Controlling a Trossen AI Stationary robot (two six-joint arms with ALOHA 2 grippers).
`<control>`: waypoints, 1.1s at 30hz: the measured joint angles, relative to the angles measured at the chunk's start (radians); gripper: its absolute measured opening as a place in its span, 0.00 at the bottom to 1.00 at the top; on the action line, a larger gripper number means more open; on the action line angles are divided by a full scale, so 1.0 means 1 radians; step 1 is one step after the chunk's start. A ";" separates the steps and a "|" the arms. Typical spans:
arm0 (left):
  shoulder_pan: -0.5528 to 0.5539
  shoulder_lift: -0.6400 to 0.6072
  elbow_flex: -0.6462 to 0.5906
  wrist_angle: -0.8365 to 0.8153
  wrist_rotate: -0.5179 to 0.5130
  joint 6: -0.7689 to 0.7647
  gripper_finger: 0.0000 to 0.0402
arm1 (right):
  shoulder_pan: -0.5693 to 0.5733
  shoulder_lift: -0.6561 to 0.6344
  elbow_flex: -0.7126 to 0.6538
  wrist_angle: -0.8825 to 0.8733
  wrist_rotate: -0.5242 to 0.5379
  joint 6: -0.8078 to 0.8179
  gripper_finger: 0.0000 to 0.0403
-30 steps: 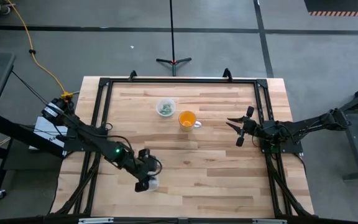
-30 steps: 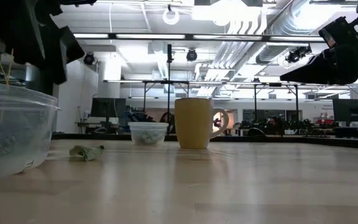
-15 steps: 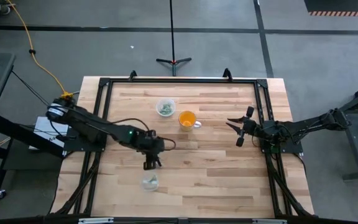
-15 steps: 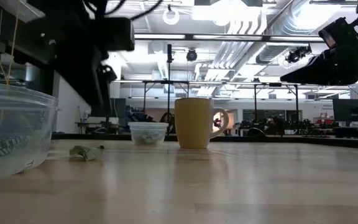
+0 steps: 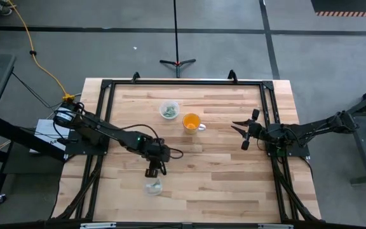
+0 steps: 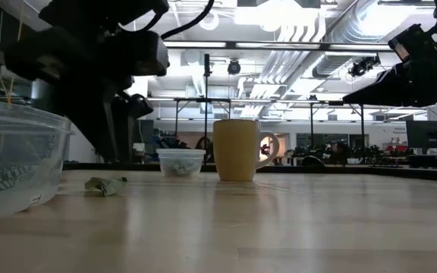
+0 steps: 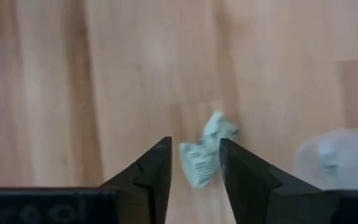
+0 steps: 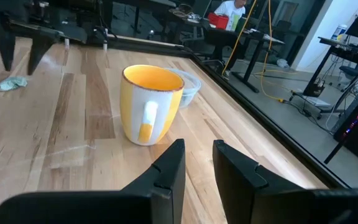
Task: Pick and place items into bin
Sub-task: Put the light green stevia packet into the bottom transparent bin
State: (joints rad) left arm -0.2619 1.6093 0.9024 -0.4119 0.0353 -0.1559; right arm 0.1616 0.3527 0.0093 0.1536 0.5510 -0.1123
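Observation:
One tiny pale green-grey crumpled item (image 7: 202, 157) lies on the wooden table; it also shows in the low view (image 6: 105, 186) and the right wrist view (image 8: 11, 83). My left gripper (image 7: 194, 163) is open, pointing down over it, with one finger on either side and no touch that I can see. In the high view my left gripper (image 5: 152, 170) stands just far of a clear bowl (image 5: 152, 186). A second clear bowl (image 5: 169, 110) at the far side holds several green-grey pieces. My right gripper (image 5: 243, 133) is mostly shut and empty at the table's right.
An orange cup (image 5: 191, 121) with a white handle stands beside the far bowl (image 6: 180, 163), between the two arms. The near clear bowl (image 6: 10, 159) stands close to the item. A black frame (image 5: 107, 89) runs around the table. Bare wood lies between the cup and the near edge.
My left gripper has left its place over the near clear bowl and gone a little toward the table's far edge. It now stands over the item on the table. The bowl has stayed where it was.

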 joint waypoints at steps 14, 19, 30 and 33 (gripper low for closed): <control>0.000 0.105 0.001 0.072 0.055 0.020 0.35 | 0.000 0.012 0.000 -0.003 0.003 0.001 0.18; 0.000 0.128 0.004 0.080 0.057 0.017 0.35 | 0.000 0.020 0.000 0.000 0.002 0.004 0.18; 0.000 0.137 0.003 0.080 0.057 0.047 0.24 | 0.000 0.020 0.000 0.000 0.003 0.004 0.18; 0.000 0.137 0.003 0.080 0.060 0.048 0.13 | 0.000 0.020 0.000 0.001 0.003 0.004 0.18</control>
State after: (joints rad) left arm -0.2615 1.7466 0.9051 -0.3316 0.0954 -0.1083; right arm 0.1616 0.3729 0.0093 0.1542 0.5541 -0.1085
